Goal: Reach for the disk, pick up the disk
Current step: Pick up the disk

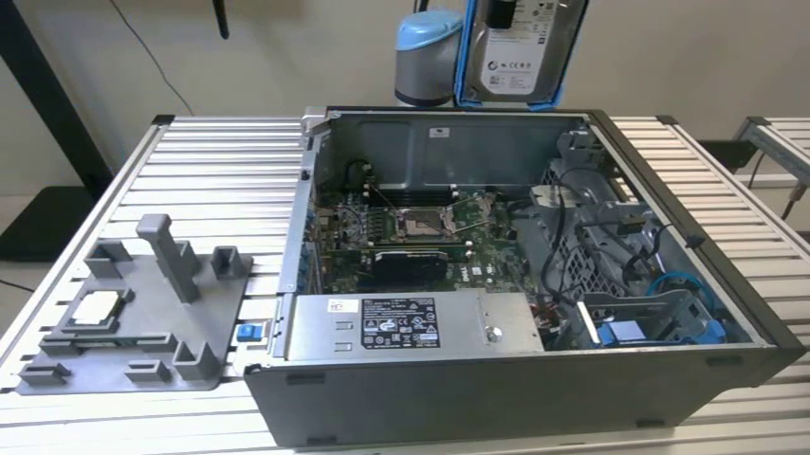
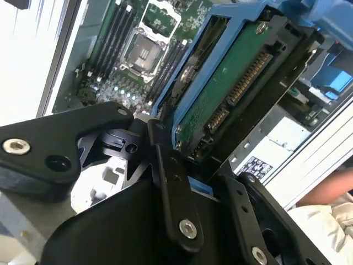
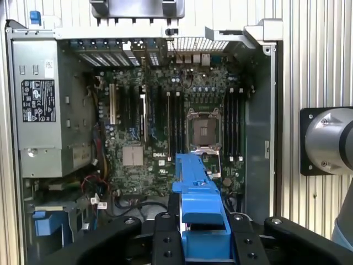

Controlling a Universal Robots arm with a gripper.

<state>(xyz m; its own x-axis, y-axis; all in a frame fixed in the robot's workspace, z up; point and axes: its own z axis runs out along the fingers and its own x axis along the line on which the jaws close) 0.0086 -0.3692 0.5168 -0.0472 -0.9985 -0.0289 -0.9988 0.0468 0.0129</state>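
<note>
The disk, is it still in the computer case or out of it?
Out: the disk is held high above the open case, and the gripper has its fingers shut on its blue frame.

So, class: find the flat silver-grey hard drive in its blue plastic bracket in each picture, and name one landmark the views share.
Exterior view: the silver-grey hard drive in its blue bracket is held upright above the open grey computer case's back wall.
Second wrist view: the drive is clamped in the hand.
First wrist view: the drive is seen edge-on.
Shared landmark: the square silver processor socket.
</note>
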